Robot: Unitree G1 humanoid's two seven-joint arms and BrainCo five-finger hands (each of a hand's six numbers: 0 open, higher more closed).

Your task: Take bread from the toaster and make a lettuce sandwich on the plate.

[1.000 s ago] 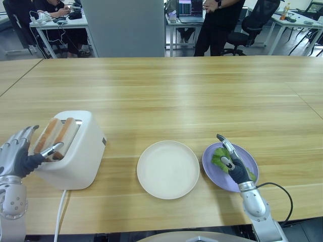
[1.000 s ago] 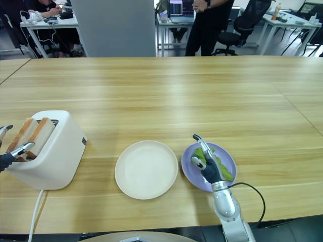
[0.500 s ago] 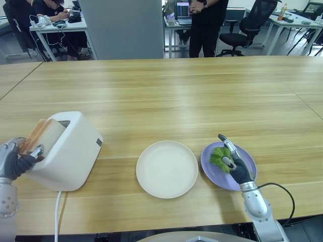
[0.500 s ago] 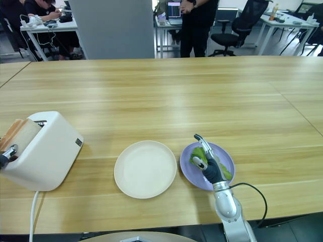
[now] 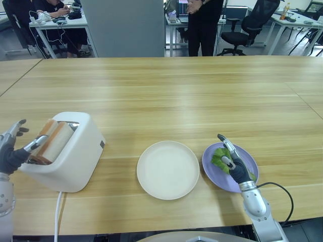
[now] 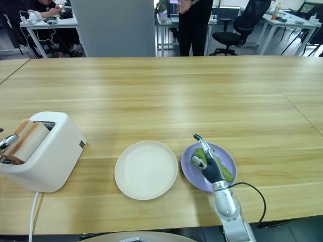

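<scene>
Left eye view: two bread slices stand in the white toaster just right of the left hand, which is spread open with one fingertip on the bread. Lettuce lies on the purple plate under the right hand; whether it grips the leaf I cannot tell. A bare white plate sits just to its left on the wooden table, with office desks beyond.

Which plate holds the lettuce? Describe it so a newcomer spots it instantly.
On the long wooden table, look along the near edge, right of the white toaster, where two round plates sit side by side. The purple plate is the right-hand one, beneath the right robot hand. It is smaller than the cream plate and carries green lettuce.
</scene>
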